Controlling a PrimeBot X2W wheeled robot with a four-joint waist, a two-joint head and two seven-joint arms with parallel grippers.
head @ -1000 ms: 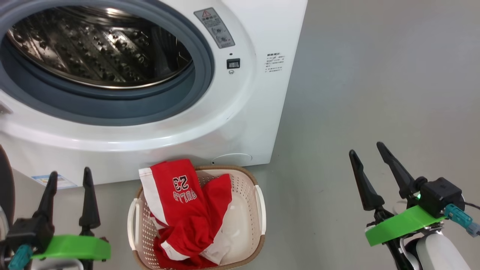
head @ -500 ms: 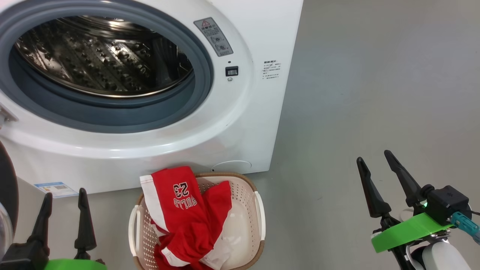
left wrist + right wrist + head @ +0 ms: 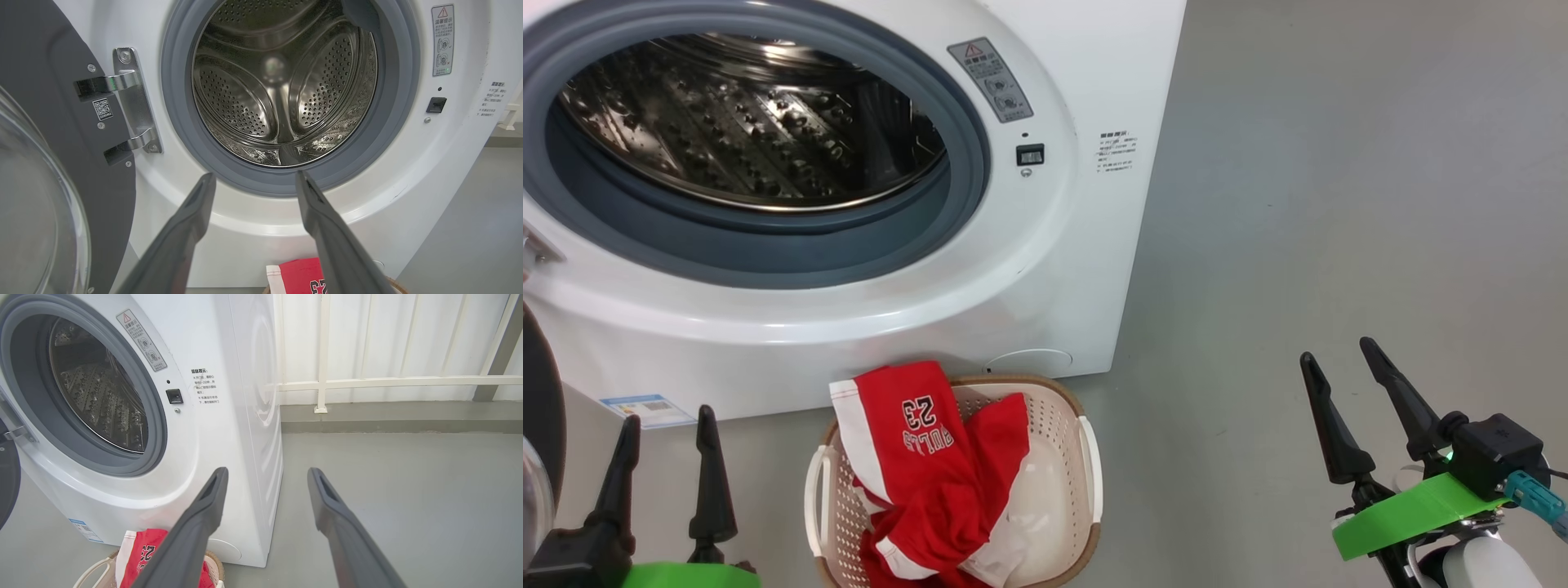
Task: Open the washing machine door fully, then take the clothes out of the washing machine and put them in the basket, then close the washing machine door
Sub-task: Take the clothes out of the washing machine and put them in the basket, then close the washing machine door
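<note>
On the grey floor (image 3: 1339,163), the basket (image 3: 1055,425) runs off-frame below; both jaws gape wide, empty.

shiny perforated steel drum (image 3: 282,85), perforated plastic basket (image 3: 1062,425), red cloth clothes (image 3: 931,465).

The red clothes (image 3: 931,474) lay in the basket (image 3: 1089,457) before the washing machine (image 3: 1045,278); both grippers hung empty.

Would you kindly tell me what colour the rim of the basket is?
The basket rim is brown, seen best in the head view.
</note>
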